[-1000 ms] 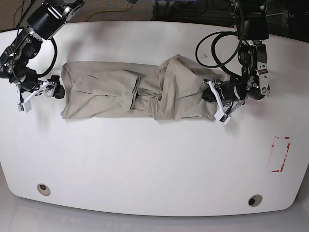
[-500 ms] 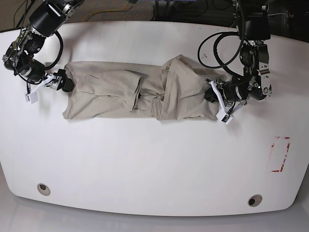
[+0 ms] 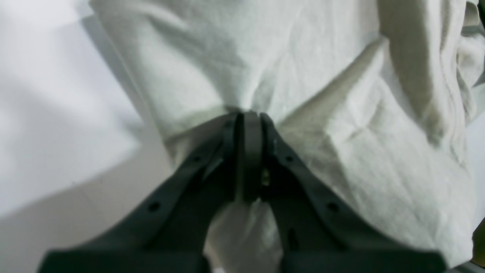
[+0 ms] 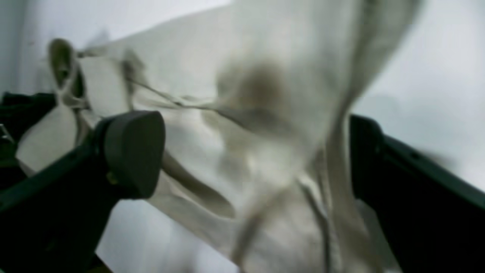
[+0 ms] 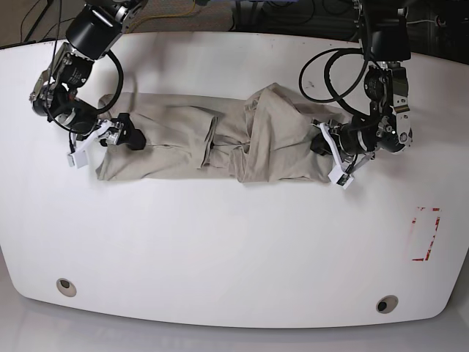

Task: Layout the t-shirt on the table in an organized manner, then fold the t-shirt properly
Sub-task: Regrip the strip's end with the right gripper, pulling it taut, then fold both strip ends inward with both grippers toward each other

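The beige t-shirt [image 5: 220,143] lies crumpled in a long band across the back half of the white table [image 5: 220,242], with a bunched hump right of its middle. At the band's right end my left gripper [image 5: 323,151] is shut on the cloth. The left wrist view shows its tips [image 3: 248,115] pinching a fold of t-shirt [image 3: 322,76]. My right gripper [image 5: 124,138] sits over the band's left end. In the right wrist view it [image 4: 246,151] stands open, blurred t-shirt [image 4: 265,94] hanging between the wide-apart fingers [image 4: 132,151].
A red dashed rectangle [image 5: 425,233] marks the table at the right. Two round grey holes [image 5: 66,286] [image 5: 386,303] sit near the front edge. Black cable [image 5: 322,73] loops beside the left arm. Cables and dark floor lie beyond the back edge.
My right gripper has moved from beside the shirt's left edge rightwards onto that end, staying open. The left gripper has kept its grip, barely moving.
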